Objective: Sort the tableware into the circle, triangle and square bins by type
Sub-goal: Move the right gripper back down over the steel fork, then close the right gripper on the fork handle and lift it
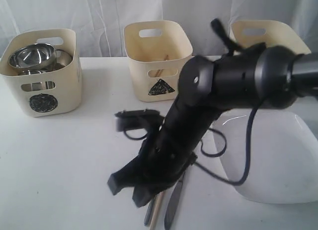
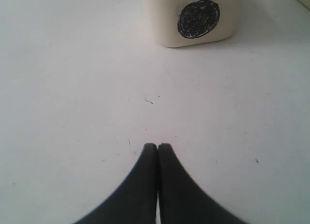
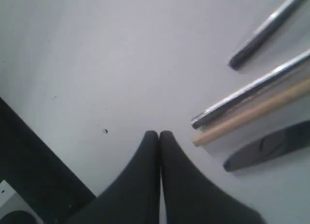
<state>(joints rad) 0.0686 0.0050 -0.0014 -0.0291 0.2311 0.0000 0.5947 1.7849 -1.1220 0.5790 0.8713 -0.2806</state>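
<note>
Closed tips of the right claw [image 3: 159,134] were shown low over the white surface [image 3: 97,50], pressed together with nothing gripped between them. Just beside them, but apart, four pieces of cutlery were laid side by side: a steel handle [image 3: 269,28], a second steel handle [image 3: 252,91], a wooden chopstick [image 3: 247,115] and a dark flat blade [image 3: 271,146], probably the knife's. Their long axes ran nearly parallel. Only their near ends were presented to the claw, and all four lay off to one side of the tips, not in line with them. In the exterior view the same group was found at the near edge of the surface, partly hidden under the right arm [image 1: 213,86], with the large white plate [image 1: 278,155] near it. The left claw [image 2: 158,145], likewise shut and empty, was pointed toward the circle bin [image 2: 193,21], which held steel bowls [image 1: 32,56], well apart from the cutlery. The right arm was therefore judged the nearer. A sideways shift and an opening of the claw across one handle's axis would be required before the triangle bin [image 1: 158,61] could be served.
</note>
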